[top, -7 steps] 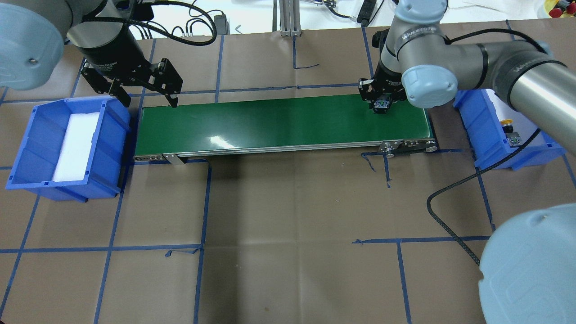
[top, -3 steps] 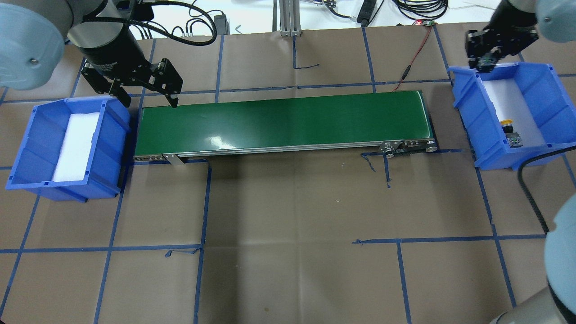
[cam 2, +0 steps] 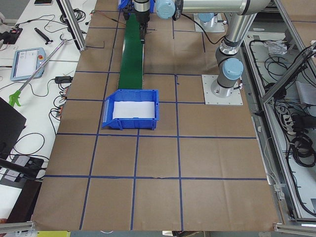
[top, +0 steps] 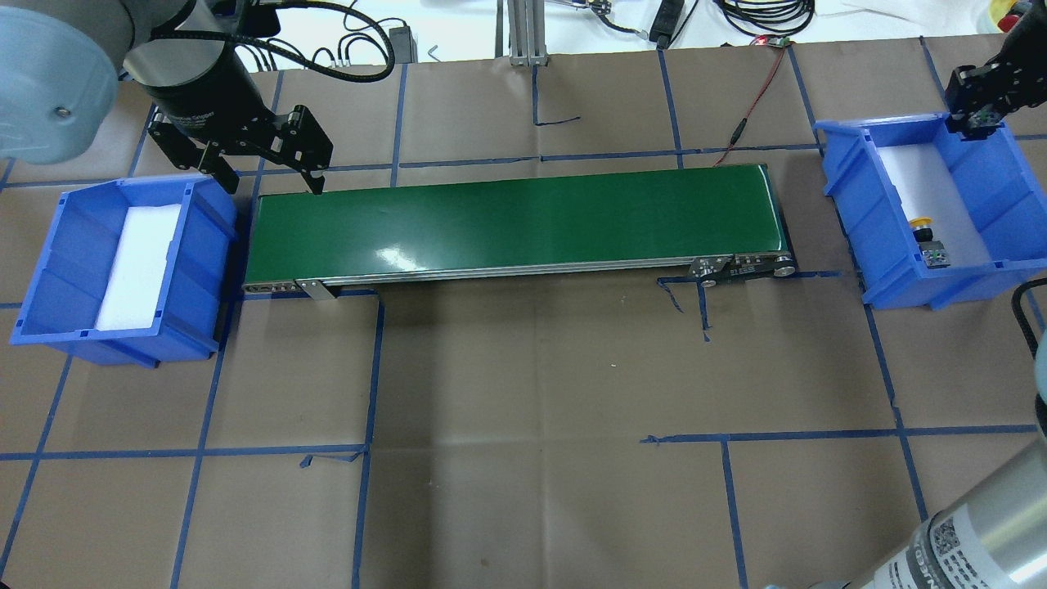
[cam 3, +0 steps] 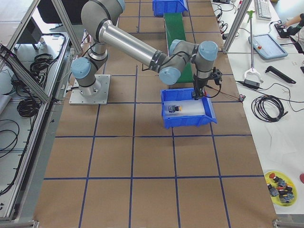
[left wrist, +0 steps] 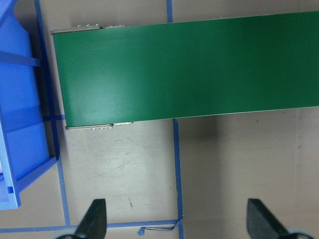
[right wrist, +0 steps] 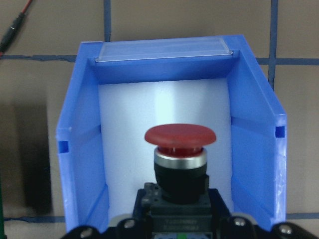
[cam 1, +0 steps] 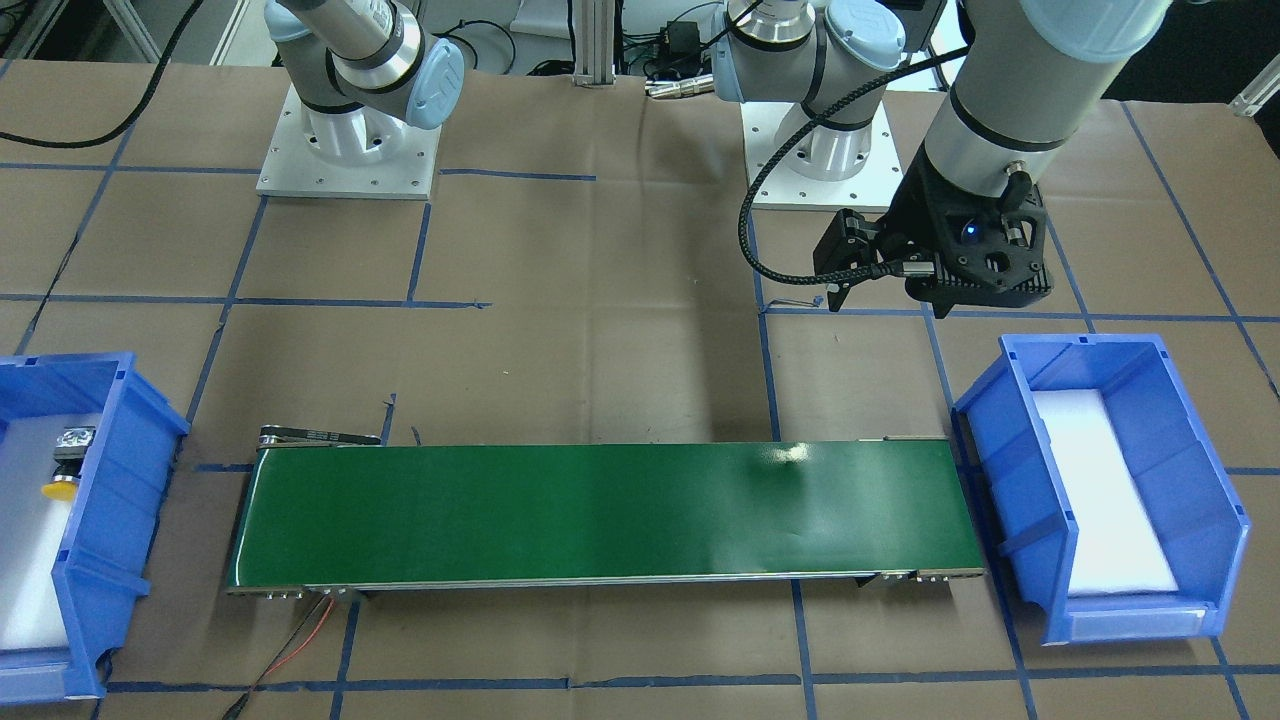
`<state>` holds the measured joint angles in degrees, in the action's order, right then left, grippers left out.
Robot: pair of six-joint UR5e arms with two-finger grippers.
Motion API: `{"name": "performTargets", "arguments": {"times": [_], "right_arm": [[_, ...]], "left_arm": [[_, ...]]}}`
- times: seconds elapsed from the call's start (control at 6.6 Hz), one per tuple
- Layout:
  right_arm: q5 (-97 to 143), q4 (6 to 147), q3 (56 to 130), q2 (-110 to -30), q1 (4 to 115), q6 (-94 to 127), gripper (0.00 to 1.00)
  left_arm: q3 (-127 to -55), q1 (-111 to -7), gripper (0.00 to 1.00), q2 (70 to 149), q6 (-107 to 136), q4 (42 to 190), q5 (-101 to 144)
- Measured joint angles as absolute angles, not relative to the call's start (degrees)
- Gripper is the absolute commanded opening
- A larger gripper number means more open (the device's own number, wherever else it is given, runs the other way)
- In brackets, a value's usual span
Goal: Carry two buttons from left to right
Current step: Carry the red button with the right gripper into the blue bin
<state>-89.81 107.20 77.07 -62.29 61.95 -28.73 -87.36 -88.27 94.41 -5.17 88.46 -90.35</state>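
Right pincer (top: 976,121) is clamped on the red button (right wrist: 180,149). In its wrist view we see the button's black body run down into the pincer at the bottom edge, red cap pointing away from the camera. Right behind the cap is the right bin (top: 851,217), blue, with a white pad (top: 916,176) on its floor. From overhead the pincer hangs at that bin's far right corner, over the rim; we cannot tell how high the button is above the pad. Toward the bin's robot-side end the yellow button (top: 927,233) lies on its side on the pad, cap toward the far end and grey block toward the robot, well apart from the pincer. Next out is the green belt (top: 507,221), lying on the brown table (top: 532,368) between the two bins. The left pincer (top: 270,182) hangs in the air near the belt's left end. Its fingers (left wrist: 95,219) are spread wide with nothing between them, and its wrist view looks down on the belt end and the table. Last is the left bin (top: 204,245), blue, just beside that belt end, with a second white pad (top: 139,262) inside.
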Motion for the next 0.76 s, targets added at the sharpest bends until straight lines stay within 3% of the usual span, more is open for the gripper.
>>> {"name": "performTargets", "arguments": {"times": [0.76], "right_arm": [[-90.10,112.39,78.10,-53.82,62.51,-31.42,0.05]], "left_arm": [[-87.36,-88.24,1.00,94.33,-5.28,88.19,-90.35]]}}
